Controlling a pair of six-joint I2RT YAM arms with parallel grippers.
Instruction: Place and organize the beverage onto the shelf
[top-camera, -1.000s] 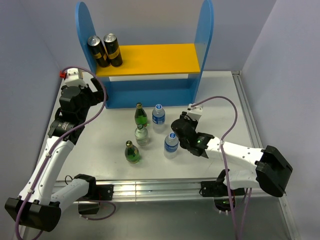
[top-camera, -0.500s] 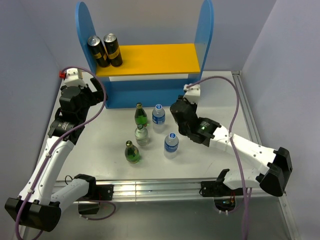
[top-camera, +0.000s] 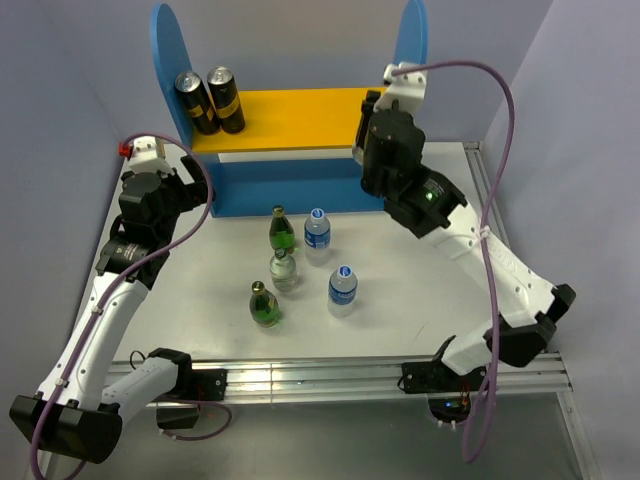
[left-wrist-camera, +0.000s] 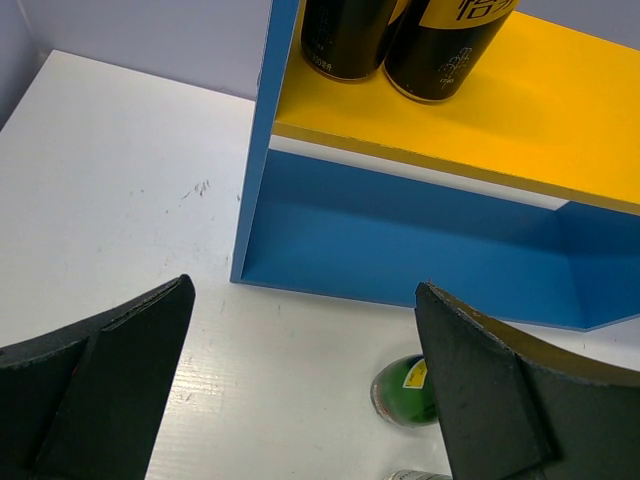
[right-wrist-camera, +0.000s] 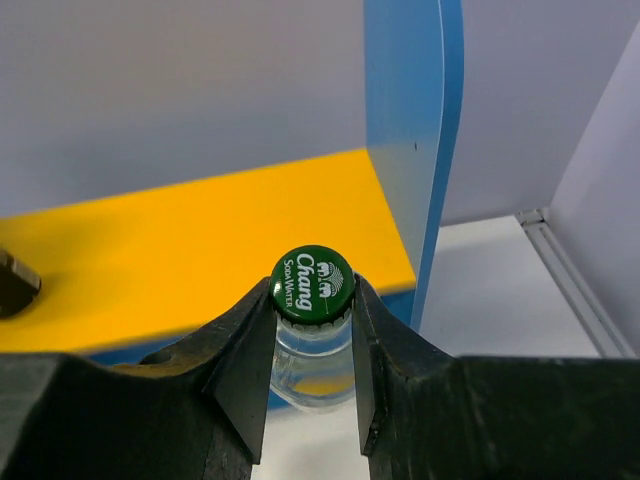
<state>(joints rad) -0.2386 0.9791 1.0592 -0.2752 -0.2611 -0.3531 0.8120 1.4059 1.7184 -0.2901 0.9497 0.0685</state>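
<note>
The shelf stands at the back, with blue side panels and a yellow upper board. My right gripper is raised at the board's right end, shut on the neck of a clear glass bottle with a green cap; this bottle is hidden in the top view. On the table stand two green bottles, a clear glass bottle and two blue-capped plastic bottles. My left gripper is open and empty by the shelf's left front corner, with a green bottle near its right finger.
Two dark cans with gold labels stand at the left end of the upper board. The right blue side panel rises just right of the held bottle. Grey walls close in on the left and right.
My right arm has risen from the middle of the table, beside the blue-capped bottles, up and back to the right end of the upper board. The left arm has not moved.
</note>
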